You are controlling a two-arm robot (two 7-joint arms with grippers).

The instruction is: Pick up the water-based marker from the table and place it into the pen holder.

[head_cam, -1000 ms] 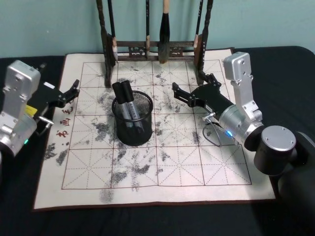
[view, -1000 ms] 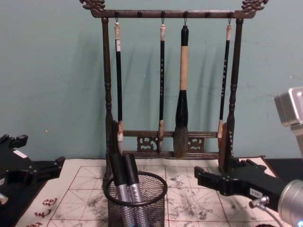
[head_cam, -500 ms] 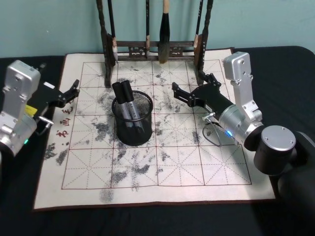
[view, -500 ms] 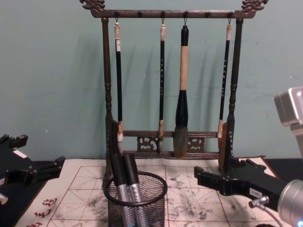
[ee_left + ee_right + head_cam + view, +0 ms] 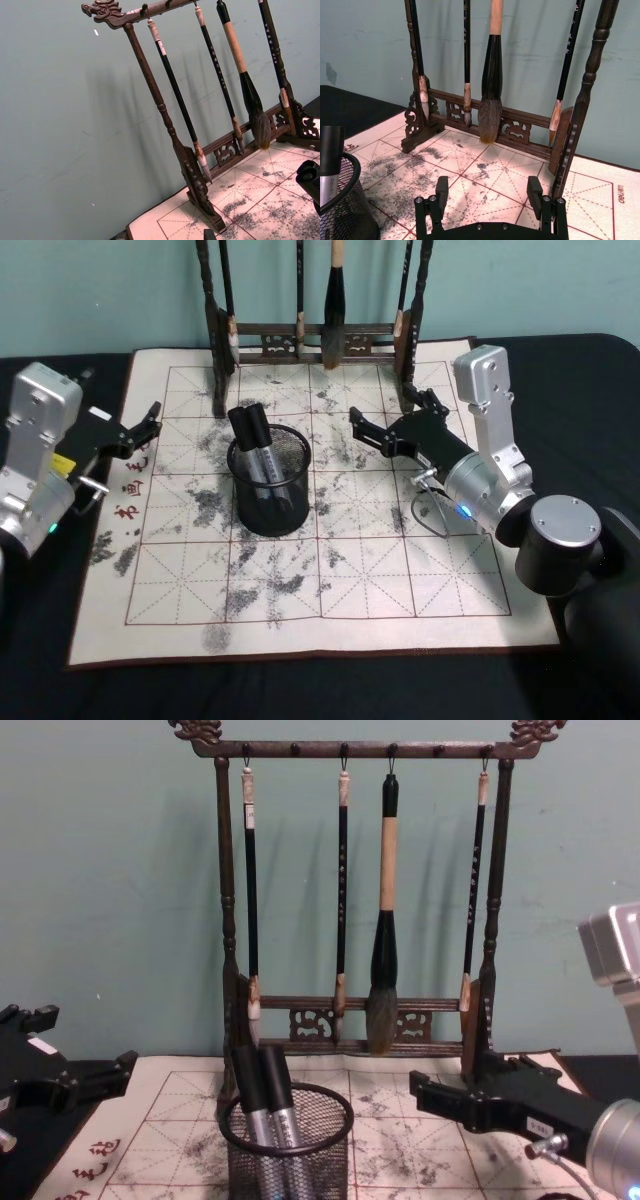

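Note:
The pen holder [image 5: 270, 490], a round black wire-mesh cup, stands on the calligraphy mat left of centre. Two water-based markers [image 5: 250, 435] with black caps and silver barrels lean inside it, caps up, and also show in the chest view as markers [image 5: 268, 1095] in the pen holder [image 5: 288, 1150]. My right gripper [image 5: 390, 410] hovers open and empty to the right of the holder, pointing at the rack; its fingers [image 5: 441, 189] are spread wide. My left gripper [image 5: 148, 423] rests open and empty at the mat's left edge, apart from the holder.
A tall dark wooden brush rack [image 5: 320, 340] with several hanging brushes stands at the back of the mat, close ahead of the right gripper. The ink-stained gridded mat [image 5: 300, 580] lies on a black tablecloth [image 5: 580, 370].

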